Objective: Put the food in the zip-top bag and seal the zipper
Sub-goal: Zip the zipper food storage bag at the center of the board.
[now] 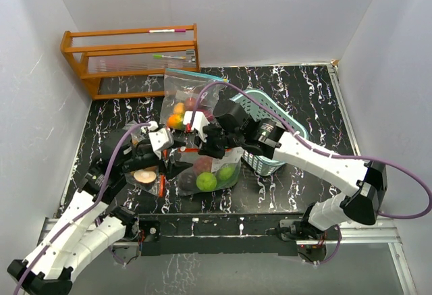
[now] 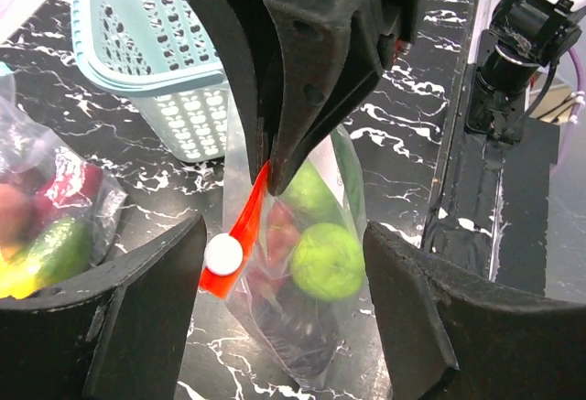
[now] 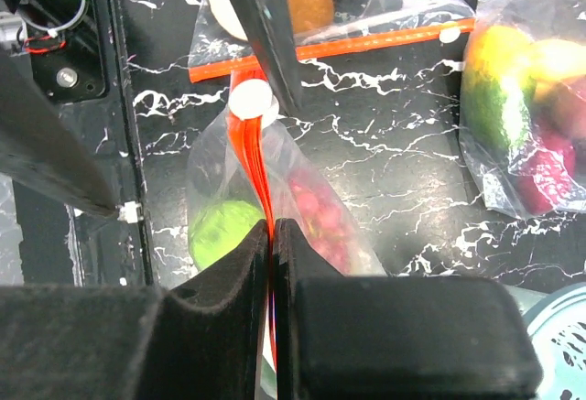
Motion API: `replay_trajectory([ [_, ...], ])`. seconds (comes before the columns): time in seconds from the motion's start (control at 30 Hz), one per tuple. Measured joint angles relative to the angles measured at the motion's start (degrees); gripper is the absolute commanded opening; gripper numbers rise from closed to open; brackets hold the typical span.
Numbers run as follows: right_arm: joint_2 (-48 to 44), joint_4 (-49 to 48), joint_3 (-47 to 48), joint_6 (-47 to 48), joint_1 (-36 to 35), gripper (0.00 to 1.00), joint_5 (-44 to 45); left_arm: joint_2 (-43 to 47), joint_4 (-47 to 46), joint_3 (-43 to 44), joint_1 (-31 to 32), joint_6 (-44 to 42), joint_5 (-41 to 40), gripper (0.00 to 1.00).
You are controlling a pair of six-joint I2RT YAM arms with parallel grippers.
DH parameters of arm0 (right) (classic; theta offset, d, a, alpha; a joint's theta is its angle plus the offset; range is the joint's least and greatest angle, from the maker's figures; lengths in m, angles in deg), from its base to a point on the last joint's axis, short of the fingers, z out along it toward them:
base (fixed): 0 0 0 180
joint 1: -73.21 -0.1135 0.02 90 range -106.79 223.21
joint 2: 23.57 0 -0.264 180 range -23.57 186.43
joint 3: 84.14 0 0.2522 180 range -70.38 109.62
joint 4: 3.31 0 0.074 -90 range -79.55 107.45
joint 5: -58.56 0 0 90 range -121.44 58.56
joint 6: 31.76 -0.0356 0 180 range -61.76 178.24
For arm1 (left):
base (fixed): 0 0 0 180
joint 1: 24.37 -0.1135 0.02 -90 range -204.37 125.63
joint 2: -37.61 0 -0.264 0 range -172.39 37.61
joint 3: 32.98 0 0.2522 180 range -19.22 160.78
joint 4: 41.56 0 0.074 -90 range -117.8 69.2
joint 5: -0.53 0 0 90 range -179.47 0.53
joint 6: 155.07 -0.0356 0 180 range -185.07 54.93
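Item: zip-top bag (image 3: 320, 203). Food (image 2: 325, 261) is loaded inside it (green fruit, reddish pieces), just ahead of the right fingers (image 3: 229, 272), which are pinched tight on the orange zipper (image 3: 252, 153). Left fingers (image 2: 137, 290) are spread wide and empty, with the bag between them. Outstanding: the seal, which cannot be confirmed from these views.

Worktop (image 1: 304, 92) is finished in black marble pattern with white veining and is enclosed by plain white walls (image 1: 270, 11) at 9, 12 and 3 o'clock. A wooden rack (image 1: 131, 59) is set at 11 o'clock, in the back corner. A metal rail (image 1: 398, 248) is fitted at 6 o'clock. Lighting is even.
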Motion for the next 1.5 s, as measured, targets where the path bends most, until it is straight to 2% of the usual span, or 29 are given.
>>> replay_trajectory([
  [0.37, -6.4, -1.4, -2.8, -2.2, 0.0, 0.08, 2.4, 9.0, 2.7, -2.2, 0.0, 0.0, -2.2, 0.65],
  [0.57, -6.9, -1.2, -2.8, -2.7, 0.0, 0.08, 2.0, 10.2, -1.9, -7.2, 0.0, 2.1, -3.3, 0.66],
  [0.73, -6.9, -0.8, -2.8, -2.8, 0.0, 0.07, 0.4, 8.6, -9.0, -9.6, 0.0, 4.0, -7.5, 0.66],
  [0.9, -6.9, -0.2, -2.8, -2.8, 0.0, 0.08, -0.6, 7.2, -15.7, -11.7, 0.0, 6.5, -9.0, 0.61],
  [1.17, -7.1, 0.4, -2.8, -2.8, 0.0, 0.08, -0.8, 5.6, -23.2, -12.7, 0.0, 11.0, -5.3, 0.52],
  [1.37, -7.2, 0.5, -2.8, -2.8, 0.0, 0.08, -0.9, 4.7, -25.9, -13.0, 0.0, 13.7, -2.4, 0.48],
  [1.5, -7.5, 0.7, -2.8, -2.8, 0.0, 0.08, -0.9, 3.2, -27.4, -13.2, 0.0, 15.6, -0.7, 0.41],
])
